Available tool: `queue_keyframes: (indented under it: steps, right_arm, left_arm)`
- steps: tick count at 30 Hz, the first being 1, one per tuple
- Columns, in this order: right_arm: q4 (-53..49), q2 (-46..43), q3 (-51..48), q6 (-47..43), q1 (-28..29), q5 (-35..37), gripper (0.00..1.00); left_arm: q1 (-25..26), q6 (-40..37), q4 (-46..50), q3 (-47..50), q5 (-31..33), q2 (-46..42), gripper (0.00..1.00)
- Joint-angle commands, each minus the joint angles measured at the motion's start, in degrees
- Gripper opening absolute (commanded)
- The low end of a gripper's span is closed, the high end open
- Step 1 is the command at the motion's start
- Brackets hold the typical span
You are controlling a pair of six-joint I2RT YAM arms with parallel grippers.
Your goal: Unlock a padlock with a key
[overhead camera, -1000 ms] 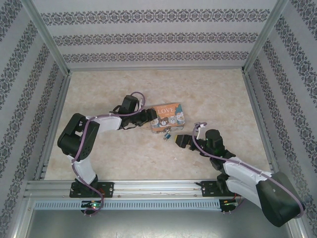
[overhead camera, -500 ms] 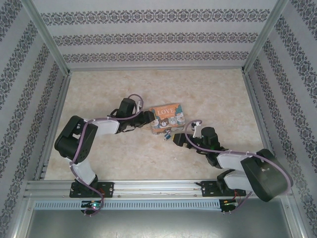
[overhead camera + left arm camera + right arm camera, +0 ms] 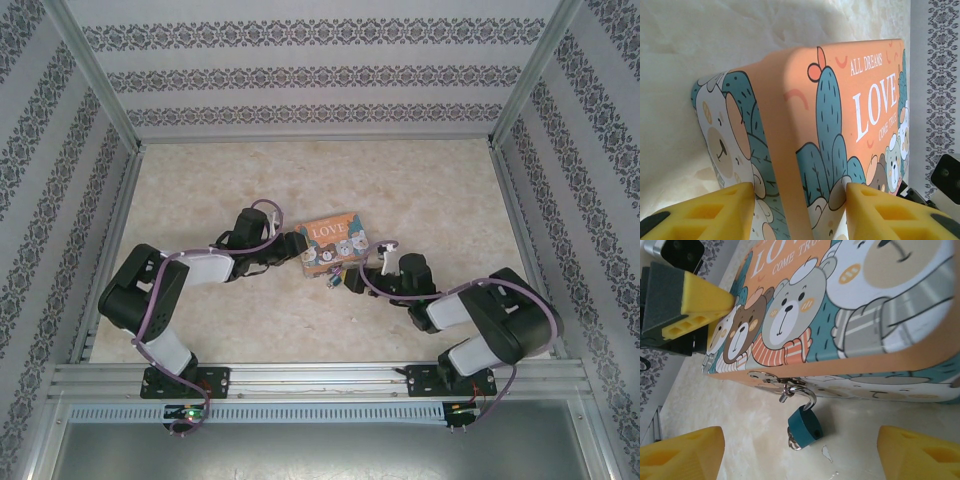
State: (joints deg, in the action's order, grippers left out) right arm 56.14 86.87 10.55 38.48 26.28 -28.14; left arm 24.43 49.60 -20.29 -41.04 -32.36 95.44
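The tiny teal padlock (image 3: 806, 424) hangs by its silver shackle (image 3: 809, 396) from the hasp on the front of the LOVE box (image 3: 840, 300). One shackle end is out of the body, and an empty hole shows on top. A small silver ring (image 3: 793, 442) pokes out under the body; the key itself is hidden. My right gripper (image 3: 800, 460) stands open just in front of the padlock, which sits between the fingertips without touching them. My left gripper (image 3: 800, 215) is shut on the box's left end, its yellow fingers (image 3: 707, 212) pressed against both faces. From above, the padlock (image 3: 333, 279) lies between the box (image 3: 335, 240) and the right gripper (image 3: 355, 281).
The box rests on the pale marbled table (image 3: 420, 190), inside patterned walls and an aluminium frame (image 3: 300, 375). The left gripper (image 3: 297, 247) and its forearm lie left of the box. Open table lies behind and to both sides.
My right arm has folded in and pushed left toward the box and padlock. The left arm drew back left, and the box shifted slightly left with it.
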Motion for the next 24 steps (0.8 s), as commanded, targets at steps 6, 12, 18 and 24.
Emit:
queue_keyframes:
  steps: [6,12,18,24]
  right_arm:
    - [7.12,6.56,3.28,-3.03,0.89,-4.64,0.73]
    - [8.61,9.05,5.17,-4.08,-0.62,-5.39,0.73]
    - [8.97,12.03,8.8,-4.66,-2.46,-6.32,0.74]
    - [12.96,14.66,7.3,-4.24,-2.46,-6.22,0.73]
  left_arm:
    - [1.24,0.06,5.09,2.28,2.26,0.36,0.49]
    - [1.42,0.04,5.87,2.76,2.89,-0.59,0.49]
    - [1.51,0.1,6.41,4.29,3.65,-2.07,0.49]
    - [1.5,-0.11,6.84,4.68,4.01,-2.7,0.49]
